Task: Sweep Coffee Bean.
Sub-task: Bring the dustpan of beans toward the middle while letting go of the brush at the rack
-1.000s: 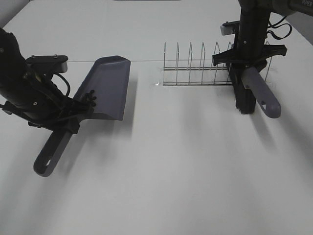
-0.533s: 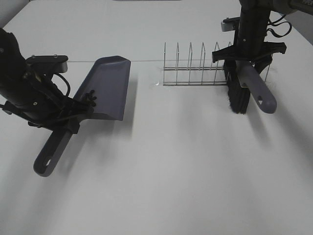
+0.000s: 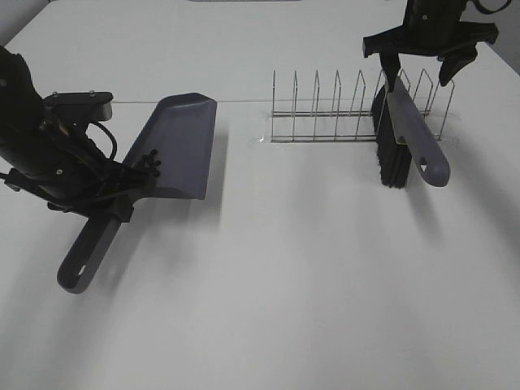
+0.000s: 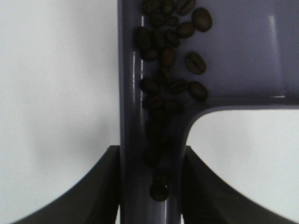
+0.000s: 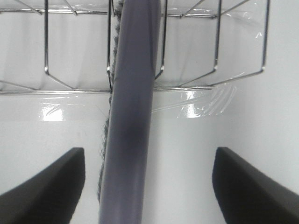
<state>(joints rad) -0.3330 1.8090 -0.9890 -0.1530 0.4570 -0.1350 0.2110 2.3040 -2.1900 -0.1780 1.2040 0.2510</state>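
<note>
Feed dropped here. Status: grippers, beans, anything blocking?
Left gripper shut on dustpan handle. Right gripper open over brush, brush resting in rack. Beans in dustpan. Nothing blocking in view.

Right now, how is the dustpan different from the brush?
The dustpan is gripped by the left gripper; the brush rests in the wire rack, with the right gripper open above it. The dustpan carries coffee beans; the brush carries none. Both are grey with a hole in the handle.

Matt plastic dustpan [image 3: 180,145]; wire rack [image 3: 341,110]
</note>
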